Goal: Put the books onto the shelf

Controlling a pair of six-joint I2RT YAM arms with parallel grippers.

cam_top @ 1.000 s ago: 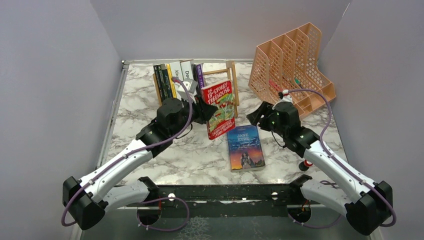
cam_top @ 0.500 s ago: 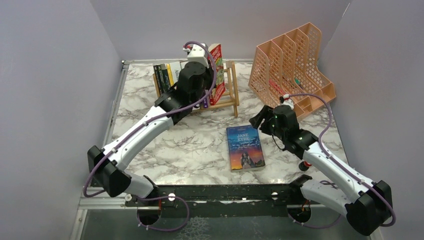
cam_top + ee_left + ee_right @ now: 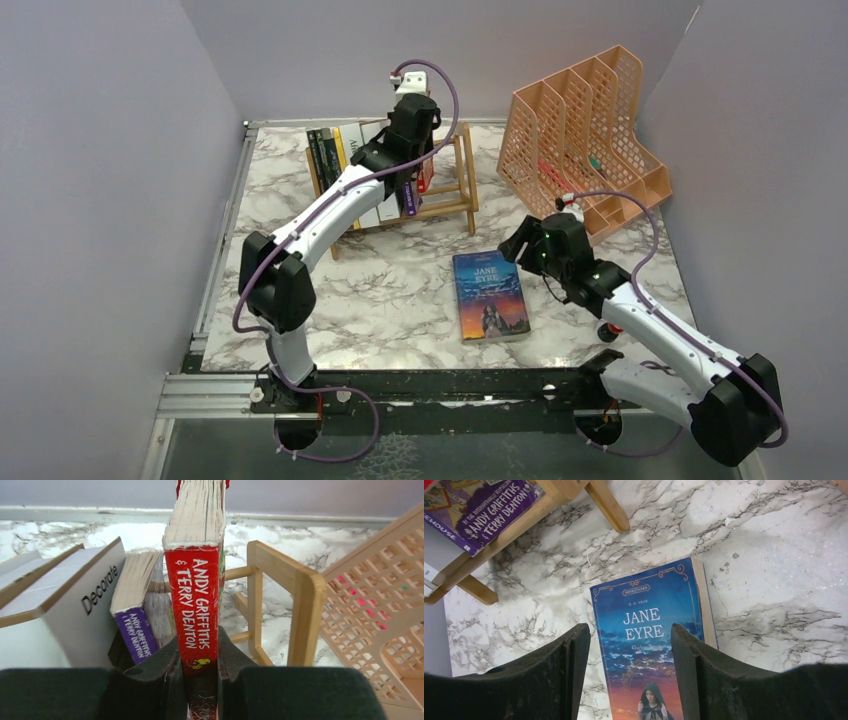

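Left arm (image 3: 330, 205) stretched far forward, left pincer (image 3: 200, 652) clamped tight; right arm (image 3: 650, 330) bent low, right pincer (image 3: 629, 640) spread, facing down.

Light-wood shelf (image 3: 465, 175) holds upright row of books (image 3: 335, 155); red book (image 3: 195, 605) upright beside purple book (image 3: 134, 637), not yet seated; blue book (image 3: 490, 295) flat on desk (image 3: 400, 300).

Red book (image 3: 192, 605); purple book (image 3: 136, 637); blue Jane Eyre book (image 3: 644, 625); grey-veined white marble table (image 3: 400, 290); peach mesh organiser (image 3: 560, 130).

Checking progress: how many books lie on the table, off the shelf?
1: the blue book lies on the table by the open right gripper. A red book, clamped in the left gripper, is at the shelf. None seems hidden.
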